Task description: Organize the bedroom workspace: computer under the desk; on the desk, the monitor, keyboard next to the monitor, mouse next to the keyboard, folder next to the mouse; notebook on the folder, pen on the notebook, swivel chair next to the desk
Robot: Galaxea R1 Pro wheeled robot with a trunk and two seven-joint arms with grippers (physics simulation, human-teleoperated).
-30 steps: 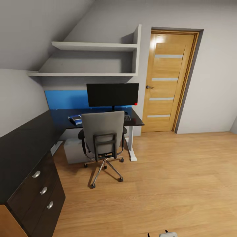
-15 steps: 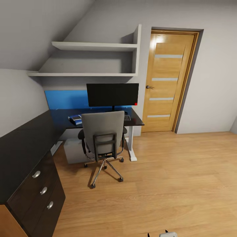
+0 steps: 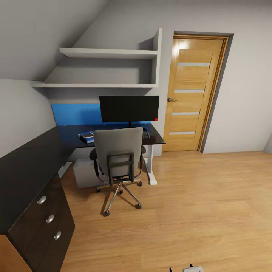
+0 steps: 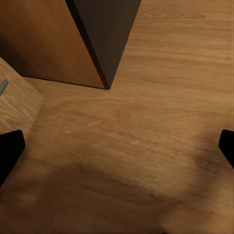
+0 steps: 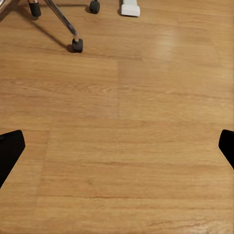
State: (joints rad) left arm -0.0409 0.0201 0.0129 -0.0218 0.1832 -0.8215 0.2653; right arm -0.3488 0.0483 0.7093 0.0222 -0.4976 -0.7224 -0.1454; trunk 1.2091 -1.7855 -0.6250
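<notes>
1. Both pincers hang low over the wooden floor [image 5: 126, 146], well short of the workspace. The left pincer [image 4: 117, 151] has its fingertips spread wide at the frame edges with nothing between them. The right pincer [image 5: 117, 146] is the same, spread and empty.
2. Ahead of your right pincer sit a chair caster [image 5: 77, 45] and a white table foot [image 5: 130, 9]. Beside your left pincer is the corner of a dark cabinet [image 4: 105, 34].
3. Further ahead, the swivel chair [image 3: 118, 151] is pushed close against the table [image 3: 156, 139], with the pale computer [image 3: 83, 172] on the floor under it.
4. Beyond the chair, the blue folder [image 3: 87, 137] lies on the table top with a dark notebook-like thing on it; pen too small to tell. The keyboard [image 3: 146, 135] peeks out past the chair back, the monitor [image 3: 129, 108] stands behind. Mouse is hidden.
5. Judgement: task looks near done, checking stage. Next, you should drive closer and verify mouse and pen placement.
</notes>
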